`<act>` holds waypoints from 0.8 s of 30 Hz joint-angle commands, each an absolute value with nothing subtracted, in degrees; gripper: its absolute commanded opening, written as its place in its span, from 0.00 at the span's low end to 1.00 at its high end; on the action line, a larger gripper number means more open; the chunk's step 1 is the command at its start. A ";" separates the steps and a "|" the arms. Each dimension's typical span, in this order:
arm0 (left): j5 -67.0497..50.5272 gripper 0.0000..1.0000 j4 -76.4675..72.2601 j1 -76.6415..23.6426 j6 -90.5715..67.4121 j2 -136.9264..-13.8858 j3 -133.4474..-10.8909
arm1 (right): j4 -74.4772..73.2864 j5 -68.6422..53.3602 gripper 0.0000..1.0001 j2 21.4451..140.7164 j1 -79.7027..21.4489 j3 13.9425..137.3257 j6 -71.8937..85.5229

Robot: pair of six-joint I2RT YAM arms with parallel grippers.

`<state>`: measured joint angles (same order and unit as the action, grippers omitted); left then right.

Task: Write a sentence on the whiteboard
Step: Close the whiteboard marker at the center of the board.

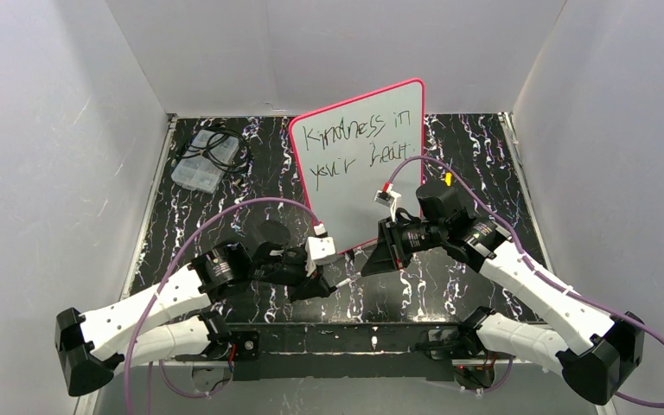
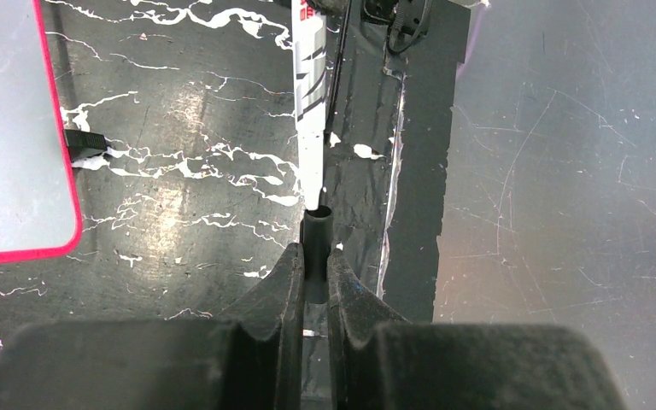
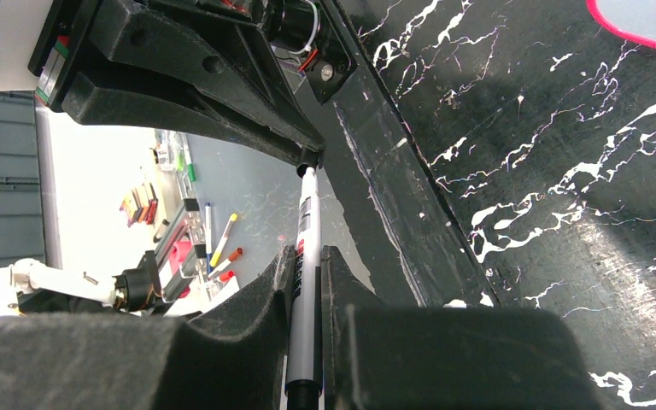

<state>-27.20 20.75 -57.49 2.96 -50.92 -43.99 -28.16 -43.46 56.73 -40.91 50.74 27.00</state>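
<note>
The whiteboard (image 1: pixel 354 194) stands near the middle of the table (image 1: pixel 484 173), and the sentence (image 1: pixel 359 143) appears complete. The left gripper (image 2: pixel 314 256) pinches the cap (image 2: pixel 316 231); the right gripper (image 3: pixel 307 256) pinches the marker (image 3: pixel 306 231). Misaligned axes can jam the nib or twist either part loose.

A black table (image 1: pixel 259 181) with white veins like marble is seen, and it is bordered by pale strips (image 1: pixel 151 216) along its left and right sides. The whiteboard (image 1: pixel 354 173) is stood upright on it near the middle and is carried on small black feet (image 2: pixel 81 141). In the far left corner a clear plastic box (image 1: pixel 197 169) is laid flat. A coiled black cable (image 1: pixel 220 143) is placed partly on top of it.
</note>
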 commanded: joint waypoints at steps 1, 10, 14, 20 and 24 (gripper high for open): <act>-27.15 0.00 18.71 -57.74 2.12 -51.34 -46.35 | -26.18 -43.43 0.01 57.24 -41.35 50.22 26.54; -25.90 0.00 15.04 -58.15 1.49 -53.72 -47.80 | -22.58 -43.86 0.01 58.12 -42.35 47.85 28.65; -25.31 0.00 13.17 -58.43 1.43 -54.54 -48.39 | -22.45 -43.63 0.01 58.32 -42.79 47.42 28.64; -23.32 0.00 8.73 -59.85 0.77 -55.16 -48.09 | -17.75 -44.22 0.01 57.96 -43.30 44.84 31.43; -21.37 0.00 6.11 -61.02 0.66 -55.11 -47.54 | -16.95 -44.00 0.01 57.54 -43.58 43.59 31.99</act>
